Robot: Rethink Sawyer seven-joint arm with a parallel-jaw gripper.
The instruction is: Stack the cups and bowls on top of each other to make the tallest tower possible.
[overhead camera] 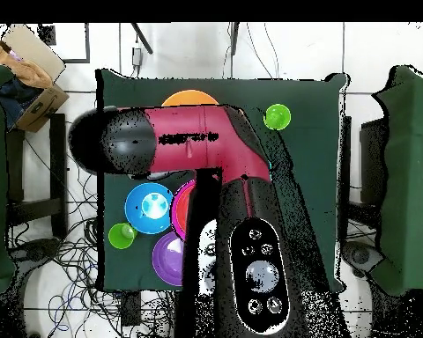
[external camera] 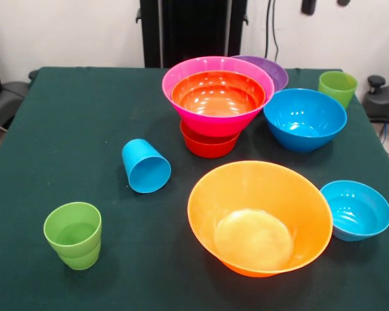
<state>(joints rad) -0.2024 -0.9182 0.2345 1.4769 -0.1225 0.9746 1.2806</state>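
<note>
A dark green tablecloth (external camera: 71, 129) is covering the table, reaching every edge. Black cables (external camera: 270, 29) are hanging down the white wall (external camera: 65, 29) behind it. Overhead, a cardboard box (overhead camera: 30, 84) is sitting on the floor (beside the table's corner).

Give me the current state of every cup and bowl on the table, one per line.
Pink bowl: upright, sitting on the small red-orange bowl, holding the medium one.
Medium red-orange bowl: nested in pink.
Small red-orange bowl: under pink.
Purple bowl: upright, behind pink.
Blue bowl: upright, empty.
Small blue bowl: upright, empty.
Orange bowl: upright, empty.
Sky blue cup: on its side.
Near green cup: upright.
Far green cup: upright.
</note>
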